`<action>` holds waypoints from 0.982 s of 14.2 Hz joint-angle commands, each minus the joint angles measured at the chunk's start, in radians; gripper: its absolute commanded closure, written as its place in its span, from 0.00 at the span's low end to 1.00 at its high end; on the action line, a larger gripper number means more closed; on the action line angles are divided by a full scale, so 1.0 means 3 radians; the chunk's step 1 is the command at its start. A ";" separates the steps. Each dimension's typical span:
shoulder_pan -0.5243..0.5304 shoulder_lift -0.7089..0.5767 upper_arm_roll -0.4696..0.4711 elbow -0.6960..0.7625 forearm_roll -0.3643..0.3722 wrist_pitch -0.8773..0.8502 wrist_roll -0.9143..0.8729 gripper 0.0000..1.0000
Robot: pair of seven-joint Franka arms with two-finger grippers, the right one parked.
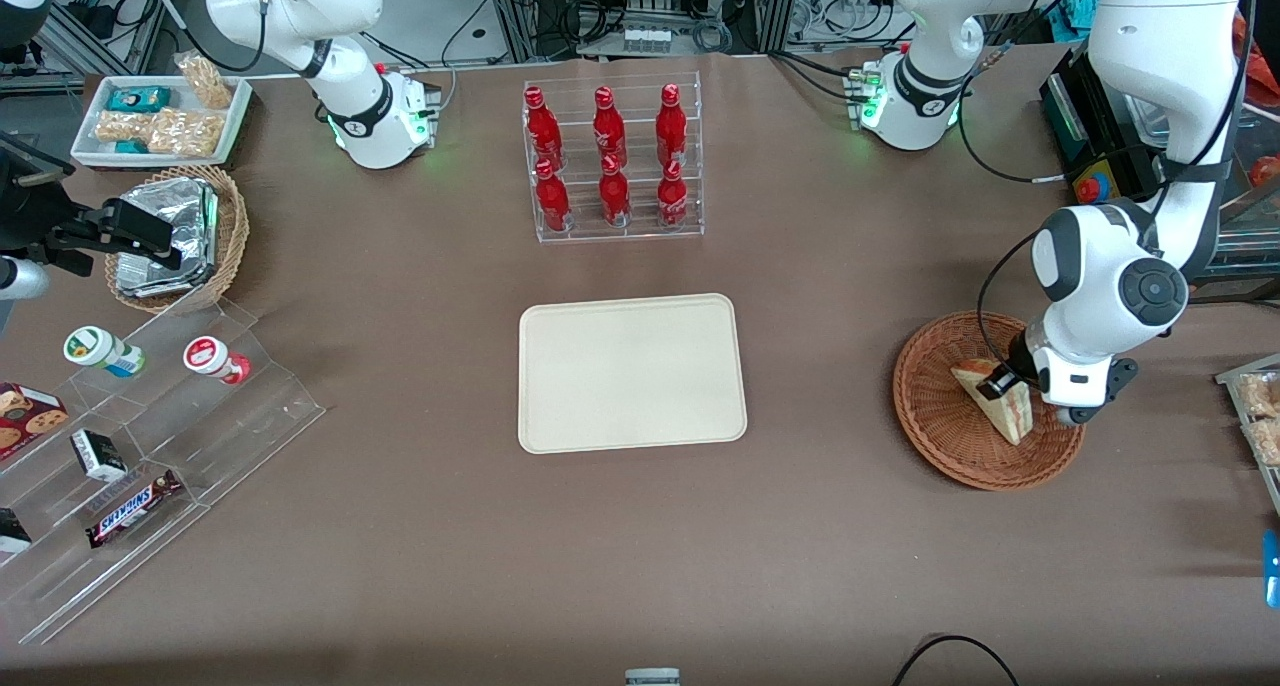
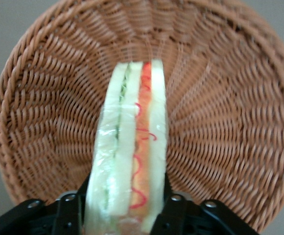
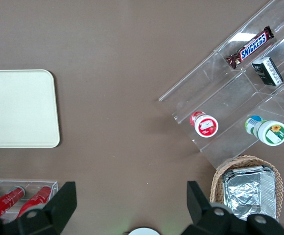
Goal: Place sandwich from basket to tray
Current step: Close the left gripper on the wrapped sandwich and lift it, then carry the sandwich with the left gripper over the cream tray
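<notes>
The hand (image 2: 127, 213) is above the basket (image 1: 940, 436), and its two black fingers (image 2: 68, 210) are clamped on the flat bread faces of the sandwich (image 2: 132, 147), one on each side. The sandwich is a triangular wedge in glossy clear wrap. Its cut edge shows pale bread slices alternating with a green layer and a red-orange layer. In the front view the sandwich (image 1: 1000, 406) stands on edge over the basket floor with its cut edge along its upper side. Whether it touches the weave cannot be told. Its long axis runs from the hand toward the basket's centre, and the narrow tip points away from the hand.

The basket is round, wide and shallow, of reddish-brown wicker with ribs radiating from the centre to a coiled rim. It sits on the brown matte table (image 1: 400, 526) toward the working arm's end.

The tray (image 1: 631, 372) lies near the table's middle, well apart from the basket. It is flat, cream-coloured and rectangular with rounded corners and a low rim, and it carries nothing.

Farther from the front camera than the tray, a clear tiered rack (image 1: 613, 161) holds six red bottles with white script that cannot be read. Toward the parked arm's end, a clear stepped stand (image 1: 170, 446) carries a bar marked "SNICKERS" (image 1: 132, 507).
</notes>
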 commanded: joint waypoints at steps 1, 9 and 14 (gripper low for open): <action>-0.0033 -0.0246 -0.0007 0.0187 0.0045 -0.0644 0.0313 0.98; -0.1125 0.0075 -0.0063 0.0975 0.0050 -0.1215 0.0525 0.98; -0.1944 0.0729 -0.0063 0.1721 -0.0226 -0.1052 -0.0257 0.99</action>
